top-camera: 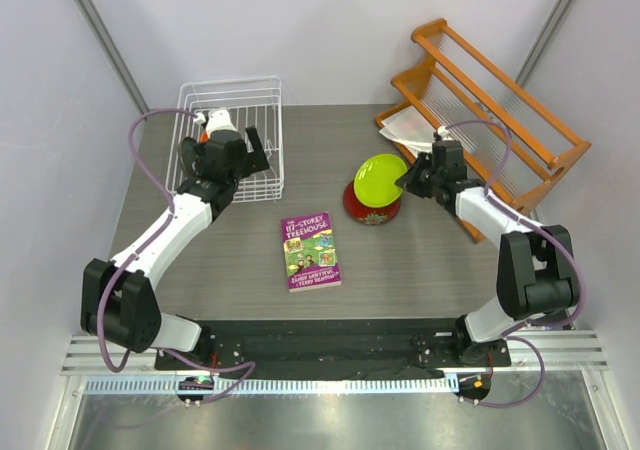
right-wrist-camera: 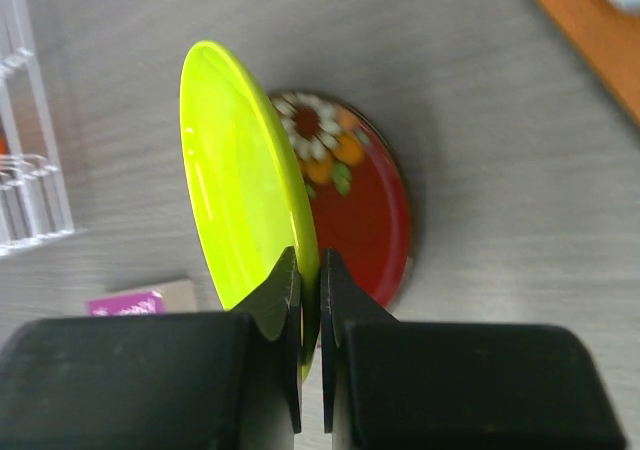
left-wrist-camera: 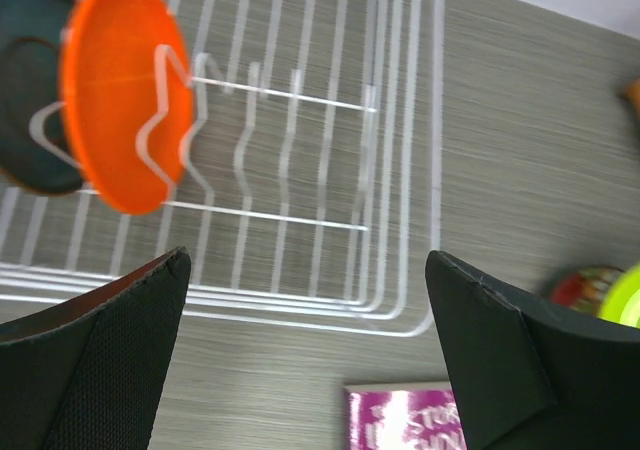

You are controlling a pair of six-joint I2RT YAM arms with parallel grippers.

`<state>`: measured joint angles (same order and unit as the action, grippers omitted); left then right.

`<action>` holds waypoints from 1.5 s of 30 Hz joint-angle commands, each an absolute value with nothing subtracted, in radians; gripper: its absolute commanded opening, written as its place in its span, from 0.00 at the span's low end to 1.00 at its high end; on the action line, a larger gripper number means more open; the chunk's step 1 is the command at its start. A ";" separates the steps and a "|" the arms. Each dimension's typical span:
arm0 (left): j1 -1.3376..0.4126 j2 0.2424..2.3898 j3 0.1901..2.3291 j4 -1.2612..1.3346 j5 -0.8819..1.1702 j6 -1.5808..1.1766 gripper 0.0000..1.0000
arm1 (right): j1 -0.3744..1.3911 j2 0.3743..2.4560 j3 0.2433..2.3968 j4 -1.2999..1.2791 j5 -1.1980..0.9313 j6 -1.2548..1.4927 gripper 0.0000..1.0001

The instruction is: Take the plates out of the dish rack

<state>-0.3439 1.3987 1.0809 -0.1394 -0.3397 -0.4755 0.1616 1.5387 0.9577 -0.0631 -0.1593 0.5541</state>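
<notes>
Top external view: the white wire dish rack (top-camera: pixel 255 100) stands at the far left of the table (top-camera: pixel 240 270), and the left gripper (top-camera: pixel 252 152) hovers over it. Right of centre, the right gripper (top-camera: pixel 405 180) holds the lime green plate (top-camera: pixel 378 177) tilted over the dark red plate (top-camera: pixel 372 212), which lies flat on the table. This suggests that unloaded plates are being stacked here, well apart from the rack. A purple-and-green book (top-camera: pixel 310 251) lies between the two arms, and an orange wooden rack (top-camera: pixel 490 100) stands at the far right; neither belongs to the task. Left wrist view: the left gripper (left-wrist-camera: pixel 308 270) has its jaws spread wide with nothing between them. Beyond them, the orange plate (left-wrist-camera: pixel 120 90) stands on edge between the rack's upright tines, with the teal-blue plate (left-wrist-camera: pixel 30 120) just behind it. The tines hold each plate upright and leave its rim free to be pinched; the wide jaws appear readied for the orange one. Right wrist view: the right gripper (right-wrist-camera: pixel 308 265) is closed tightly on the near rim of the lime green plate (right-wrist-camera: pixel 240 170). An edge grip suits a thin disc and lets it be lowered onto the floral red plate (right-wrist-camera: pixel 350 200) below. Whether the two plates touch cannot be told. By this reckoning, two plates are out of the rack and two remain.
</notes>
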 commanded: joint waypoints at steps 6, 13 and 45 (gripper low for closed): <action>-0.310 1.440 1.123 -0.190 -0.519 -0.380 1.00 | 0.156 1.618 0.956 -0.081 -0.159 0.514 0.01; -0.295 1.448 1.117 -0.195 -0.520 -0.394 1.00 | 0.156 1.673 0.968 -0.058 -0.224 0.519 0.13; -0.138 1.563 1.164 -0.178 -0.505 -0.379 0.99 | 0.216 1.605 1.097 -0.298 0.028 0.376 0.77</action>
<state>-0.1680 1.5391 1.1294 -0.2157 -0.4965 -0.3878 0.2153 1.6348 1.0569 -0.2871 -0.0429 0.3943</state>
